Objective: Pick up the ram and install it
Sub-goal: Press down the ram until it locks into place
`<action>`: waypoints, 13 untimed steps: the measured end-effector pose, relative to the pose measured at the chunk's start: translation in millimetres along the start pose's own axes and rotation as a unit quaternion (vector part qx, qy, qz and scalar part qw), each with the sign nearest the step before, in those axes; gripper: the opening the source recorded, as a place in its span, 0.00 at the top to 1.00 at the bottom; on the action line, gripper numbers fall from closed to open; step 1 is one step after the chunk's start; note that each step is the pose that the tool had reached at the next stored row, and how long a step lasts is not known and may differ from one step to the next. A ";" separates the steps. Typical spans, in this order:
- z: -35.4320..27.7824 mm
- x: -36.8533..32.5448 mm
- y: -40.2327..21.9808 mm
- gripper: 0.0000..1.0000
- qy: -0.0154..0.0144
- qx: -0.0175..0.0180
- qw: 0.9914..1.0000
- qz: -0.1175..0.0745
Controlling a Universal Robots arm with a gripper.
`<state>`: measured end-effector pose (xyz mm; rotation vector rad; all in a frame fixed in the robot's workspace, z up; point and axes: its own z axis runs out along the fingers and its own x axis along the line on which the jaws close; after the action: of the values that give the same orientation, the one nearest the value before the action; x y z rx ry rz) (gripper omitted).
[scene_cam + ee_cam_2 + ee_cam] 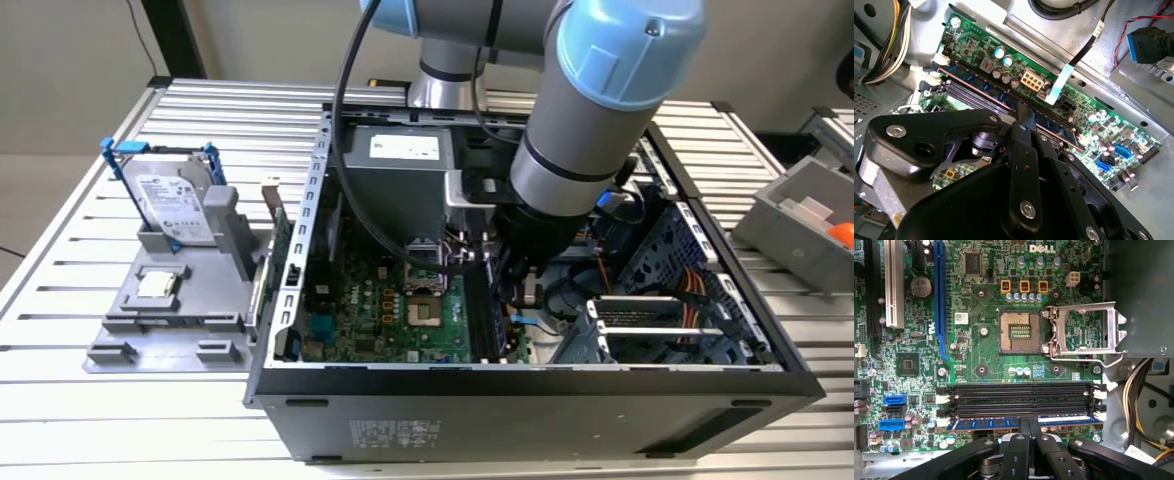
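Observation:
The ram (984, 423) is a dark blue stick with black chips. It lies along the outermost of several black memory slots (1019, 395) on the green motherboard (387, 310), and its length matches the slot's. My gripper (1029, 421) is down inside the open computer case (534, 375), shut on the ram near its middle. In the second wrist view the ram (979, 85) runs slantwise across the board and the gripper (1022, 111) sits on its top edge. White slot latches (1099, 392) stand at the slot ends.
An open processor socket (1019, 332) with its metal frame lifted lies beside the slots. Cables (889, 45) and a drive cage (667, 320) crowd the case. Outside the case, a grey fixture (160, 320) holds a hard drive (174, 205) and a small square chip (156, 285).

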<state>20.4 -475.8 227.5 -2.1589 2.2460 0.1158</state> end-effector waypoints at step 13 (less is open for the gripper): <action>6.0 0.5 -0.2 1.00 0.000 0.000 1.000 0.000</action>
<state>20.4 -475.8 221.4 -2.1596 2.2467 0.1159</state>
